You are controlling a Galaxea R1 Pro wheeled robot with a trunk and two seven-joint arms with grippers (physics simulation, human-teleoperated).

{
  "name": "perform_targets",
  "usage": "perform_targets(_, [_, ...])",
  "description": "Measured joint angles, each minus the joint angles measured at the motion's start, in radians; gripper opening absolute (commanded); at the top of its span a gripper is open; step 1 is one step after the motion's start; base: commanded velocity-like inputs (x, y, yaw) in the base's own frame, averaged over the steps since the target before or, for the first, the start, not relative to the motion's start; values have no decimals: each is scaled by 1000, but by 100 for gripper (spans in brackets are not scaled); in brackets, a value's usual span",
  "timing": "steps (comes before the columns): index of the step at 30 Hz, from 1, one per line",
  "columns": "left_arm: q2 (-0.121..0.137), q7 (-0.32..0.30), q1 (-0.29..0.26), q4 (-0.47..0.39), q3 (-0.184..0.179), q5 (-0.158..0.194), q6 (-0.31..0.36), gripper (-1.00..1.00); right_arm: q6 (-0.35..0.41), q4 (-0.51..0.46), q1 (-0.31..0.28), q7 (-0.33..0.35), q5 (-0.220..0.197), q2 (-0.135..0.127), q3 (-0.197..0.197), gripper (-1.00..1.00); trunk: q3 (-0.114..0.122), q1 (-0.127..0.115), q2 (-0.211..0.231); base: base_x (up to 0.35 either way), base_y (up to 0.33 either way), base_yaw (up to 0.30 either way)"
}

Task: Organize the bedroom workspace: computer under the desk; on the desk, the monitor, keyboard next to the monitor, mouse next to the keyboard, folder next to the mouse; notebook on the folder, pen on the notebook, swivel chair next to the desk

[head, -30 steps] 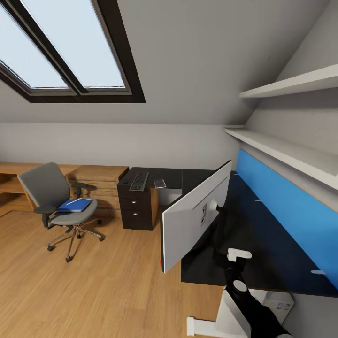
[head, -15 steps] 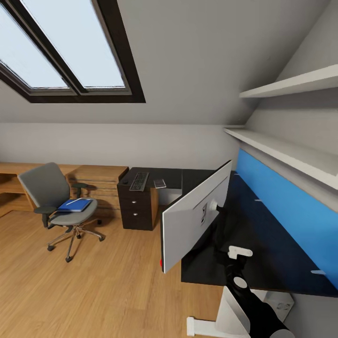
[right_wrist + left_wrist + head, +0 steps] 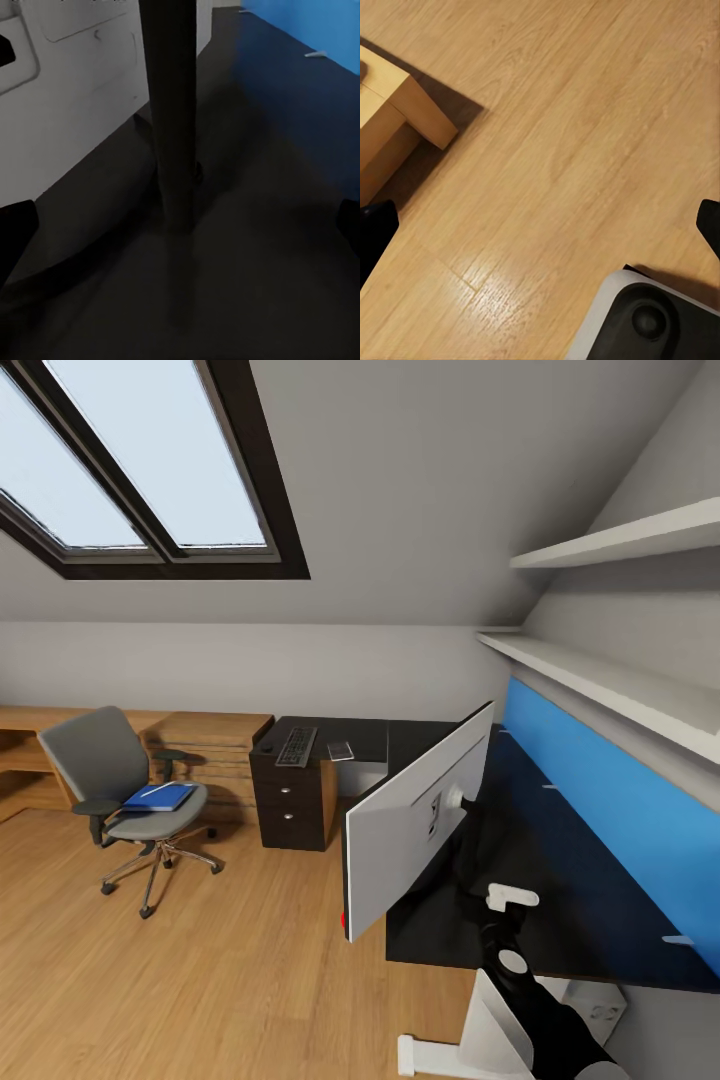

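The white-backed monitor stands on the black desk, turned away from me. My right arm reaches up from below toward its stand. My right gripper is open, with the dark stand pole straight ahead between its wide-spread fingers. The keyboard lies on a dark drawer cabinet, with a small dark mouse-like object beside it. Far left, the grey swivel chair carries the blue folder, which has a thin white pen-like item on top. My left gripper is open over bare floor.
A small grey flat item lies on the desk's far end. Wooden furniture lines the far wall behind the chair, and the corner of another wooden piece shows in the left wrist view. White shelves run above the blue wall panel. Wooden floor spreads left.
My right wrist has edged very slightly up toward the monitor stand. Everything else is still.
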Motion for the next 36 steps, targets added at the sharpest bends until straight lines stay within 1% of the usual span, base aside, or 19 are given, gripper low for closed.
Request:
perform_targets(2, [1, -2, 1, -67, -1, -7, 15, 100, 4, 9, 0, 4, 3, -1, 1, 100, 0, 0, 0, 0, 0, 0])
perform_targets(3, [1, -2, 1, -87, -1, -6, 23, 100, 5, 11, 0, 4, 3, 0, 1, 100, 0, 0, 0, 0, 0, 0])
perform_targets(4, [1, -1, 1, -129, -2, -8, 51, 100, 6, 13, 0, 5, 3, 0, 1, 100, 0, 0, 0, 0, 0, 0])
perform_targets(5, [2, -1, 1, -153, -2, -8, 75, 100, 6, 15, 0, 5, 3, 0, 1, 100, 0, 0, 0, 0, 0, 0])
perform_targets(6, [4, 1, 0, -220, -2, -10, 194, 100, 7, 30, 0, 6, 2, 1, 1, 100, 0, 0, 0, 0, 0, 0])
perform_targets(8, [9, 2, -4, -268, -2, -9, 306, 100, 7, 52, -2, 8, 2, 4, 1, 100, 0, 0, 0, 0, 0, 0])
perform_targets(9, [13, 4, -12, -319, -2, -11, 416, 100, 7, 79, -8, 13, 1, 9, 1, 100, 0, 0, 0, 0, 0, 0])
perform_targets(11, [18, 5, -23, -375, -2, -12, 514, 100, 7, 108, -26, 22, 1, 17, 1, 100, 0, 0, 0, 0, 0, 0])
perform_targets(13, [21, 6, -36, -425, -2, -14, 587, 100, 7, 143, -55, 36, 1, 24, 1, 100, 0, 0, 0, 0, 0, 0])
perform_targets(14, [23, 6, -43, -448, -2, -14, 614, 100, 7, 163, -72, 43, 1, 27, 1, 100, 0, 0, 0, 0, 0, 0])
perform_targets(15, [24, 7, -59, -489, -2, -15, 653, 100, 7, 209, -108, 58, 0, 32, 1, 100, 0, 0, 0, 0, 0, 0])
perform_targets(20, [24, 7, -124, -582, -3, -14, 713, 100, 6, 329, -209, 88, -2, 38, 1, 100, 0, 0, 0, 0, 0, 0])
perform_targets(23, [23, 8, -170, -632, -4, -13, 765, 100, 6, 383, -269, 96, -3, 39, 0, 100, 0, 0, 0, 0, 0, 0])
perform_targets(25, [23, 9, -199, -670, -5, -11, 817, 100, 6, 410, -304, 99, -4, 39, -1, 100, 0, 0, 0, 0, 0, 0])
perform_targets(26, [23, 10, -221, -712, -5, -11, 879, 100, 6, 428, -331, 101, -4, 38, -1, 100, 0, 0, 0, 0, 0, 0])
perform_targets(28, [23, 10, -238, -760, -5, -11, 940, 100, 6, 443, -353, 102, -4, 37, -2, 100, 0, 0, 0, 0, 0, 0])
perform_targets(30, [23, 10, -249, -802, -5, -12, 982, 100, 6, 455, -368, 103, -4, 36, -2, 100, 0, 0, 0, 0, 0, 0])
perform_targets(33, [24, 7, -258, -849, -6, -12, 1019, 100, 6, 469, -380, 104, -4, 34, -3, 100, 0, 0, 0, 0, 0, 0])
perform_targets(36, [25, 4, -263, -875, -6, -11, 1037, 100, 5, 482, -387, 105, -4, 34, -4, 100, 0, 0, 0, 0, 0, 0])
